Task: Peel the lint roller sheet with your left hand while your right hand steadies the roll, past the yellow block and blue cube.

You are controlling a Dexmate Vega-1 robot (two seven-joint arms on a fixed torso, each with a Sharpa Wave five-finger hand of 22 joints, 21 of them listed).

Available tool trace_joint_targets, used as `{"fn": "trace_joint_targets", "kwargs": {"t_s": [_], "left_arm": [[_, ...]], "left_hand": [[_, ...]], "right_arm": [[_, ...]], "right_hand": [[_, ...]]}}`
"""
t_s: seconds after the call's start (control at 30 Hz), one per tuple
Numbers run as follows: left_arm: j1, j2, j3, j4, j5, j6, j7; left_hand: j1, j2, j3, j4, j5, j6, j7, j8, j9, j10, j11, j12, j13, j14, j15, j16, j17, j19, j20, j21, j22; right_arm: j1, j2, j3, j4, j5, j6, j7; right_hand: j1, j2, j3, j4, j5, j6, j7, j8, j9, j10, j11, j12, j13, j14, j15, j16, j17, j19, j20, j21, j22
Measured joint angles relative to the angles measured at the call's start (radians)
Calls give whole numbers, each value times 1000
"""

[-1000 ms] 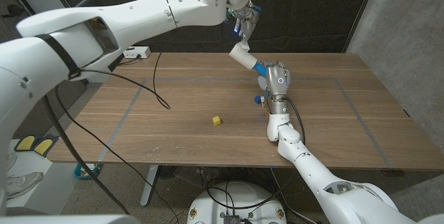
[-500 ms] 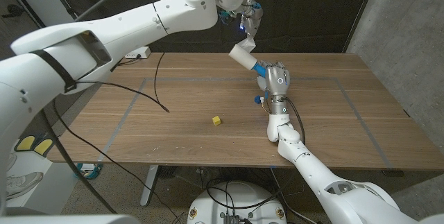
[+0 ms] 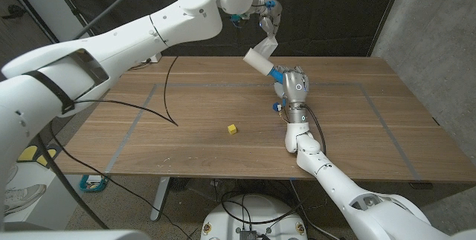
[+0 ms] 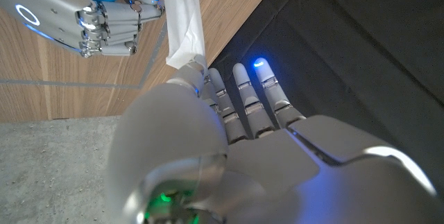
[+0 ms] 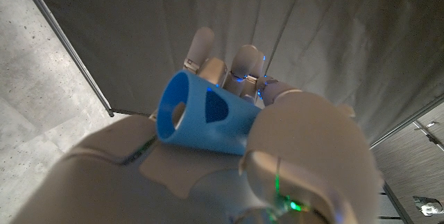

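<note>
A long brown wooden table (image 3: 223,95) with faint grey tape lines is seen from the head view. Above its far edge the grey left hand (image 3: 266,11) is raised, and a strip of white lint roller sheet (image 3: 266,46) is pinched in its fingers (image 4: 239,89); the same strip (image 4: 186,23) is seen running from those fingers back to the roll in the left wrist view. The white lint roller with a blue plastic handle (image 3: 262,62) is held tilted over the far middle of the table, its roll end towards the left hand. Its handle (image 5: 201,116) is gripped by the right hand (image 3: 296,84), whose fingers are wrapped around it. A small yellow block (image 3: 232,128) lies on the table, well apart from the roller and nearer the robot. A small blue object (image 3: 276,107) is seen just beside the right wrist; its shape cannot be told.
</note>
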Motion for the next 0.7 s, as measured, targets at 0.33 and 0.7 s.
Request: {"fn": "trace_joint_targets", "kwargs": {"t_s": [0.33, 0.7], "left_arm": [[56, 39, -50, -53, 2, -13, 48], [129, 82, -110, -101, -14, -41, 131]], "left_hand": [[-16, -3, 9, 4, -1, -3, -3, 0, 0, 0, 0, 0, -2, 5, -5, 0, 9, 0, 0, 12, -7], [-33, -9, 27, 13, -3, -15, -9, 41, 0, 0, 0, 8, -2, 11, 0, -13, 18, -4, 4, 31, -14]], "right_arm": [[5, -19, -51, -14, 36, -37, 0], [7, -38, -104, -33, 77, -80, 0]], "right_hand": [[-1, -1, 0, 0, 0, 0, 0, 0, 0, -4, 4, 0, 1, 0, 0, 0, -1, 0, 0, 0, 0], [-2, -2, 0, 0, 0, 0, 0, 0, 0, -4, 4, 0, -3, 0, 0, 0, -1, 0, 0, 0, 0]]}}
